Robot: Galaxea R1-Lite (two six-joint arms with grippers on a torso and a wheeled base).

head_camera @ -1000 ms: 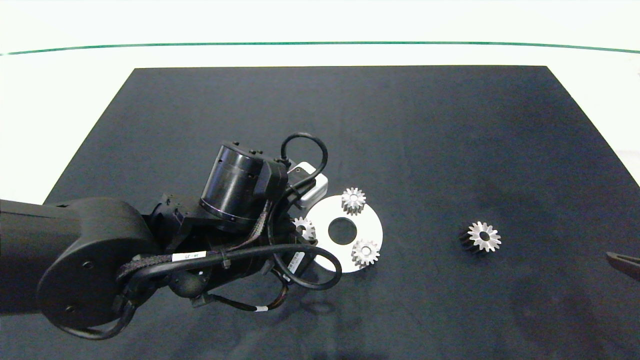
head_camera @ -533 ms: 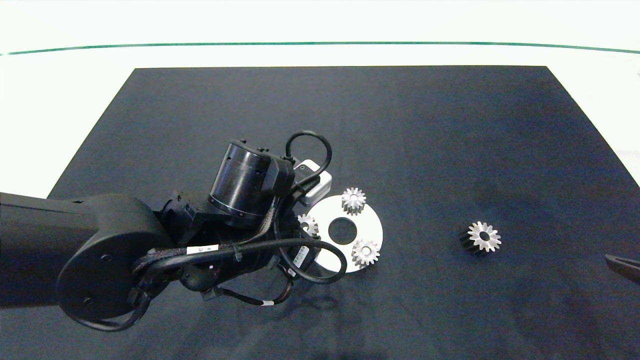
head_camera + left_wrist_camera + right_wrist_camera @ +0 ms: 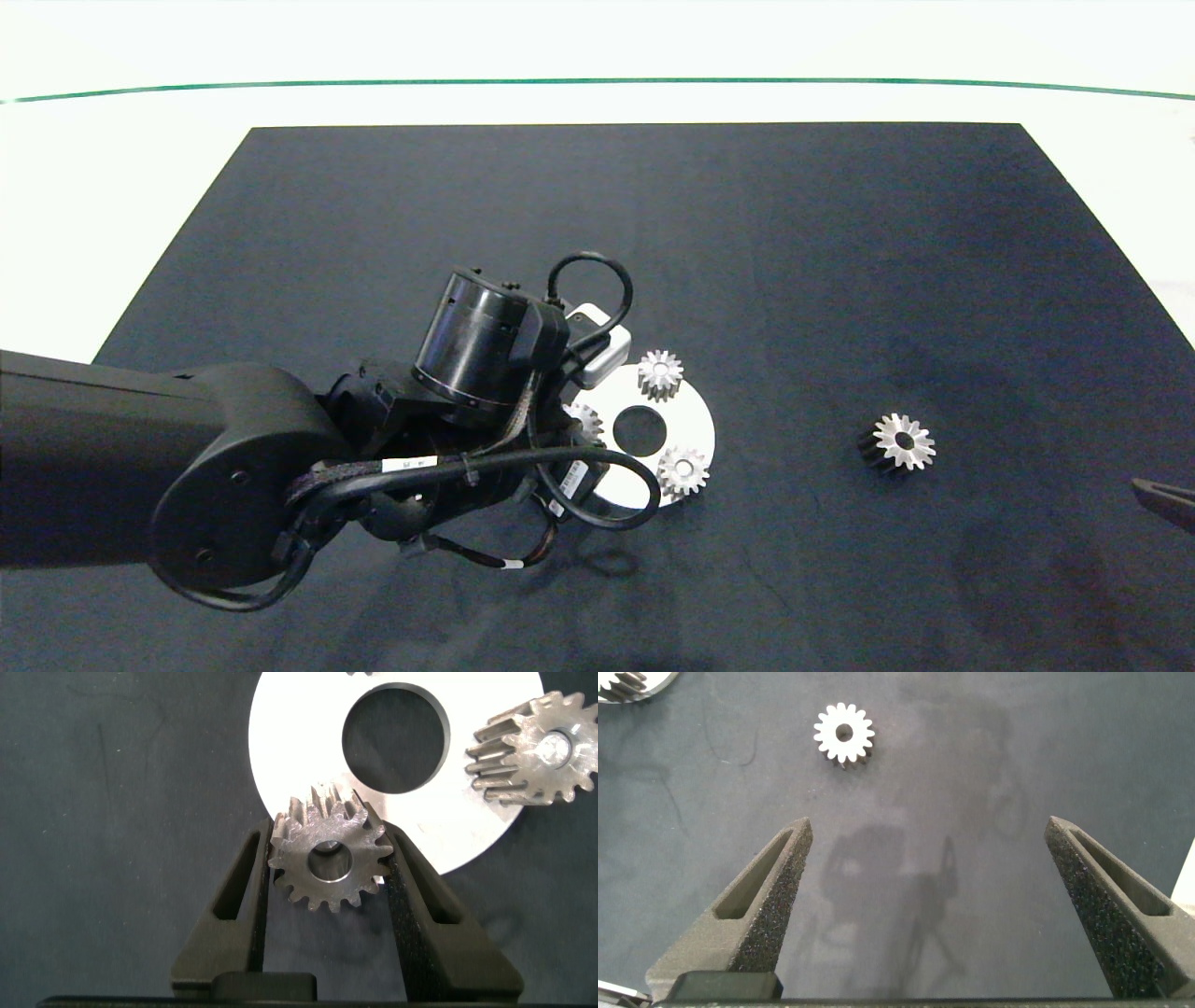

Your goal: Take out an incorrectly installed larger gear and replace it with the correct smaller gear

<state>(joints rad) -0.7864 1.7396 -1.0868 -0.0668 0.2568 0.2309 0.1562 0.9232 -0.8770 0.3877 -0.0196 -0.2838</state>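
1. My left gripper (image 3: 327, 863) is clamped on the smaller gear (image 3: 329, 851), one finger against each side of its teeth. I hold it flat, bore facing up, so I judge it can drop straight onto its seat.
2. The gear hangs over the left rim of the silver disc (image 3: 299, 756), just beside the disc's centre hole (image 3: 395, 735). I cannot see a pin under it, so I cannot tell if it is seated.
3. Two other small gears (image 3: 660, 373) (image 3: 682, 470) sit on the disc, leaving this spot as the open one.
4. The larger gear (image 3: 898, 442) lies on the black mat (image 3: 840, 233), well apart from the disc, so the removal looks done.
5. My right gripper (image 3: 934, 905) is parked by the mat's right edge, fingers wide apart and holding nothing.
6. Compared with a second ago, the left arm has shifted toward the disc, covering more of its rim; the larger gear has not moved.
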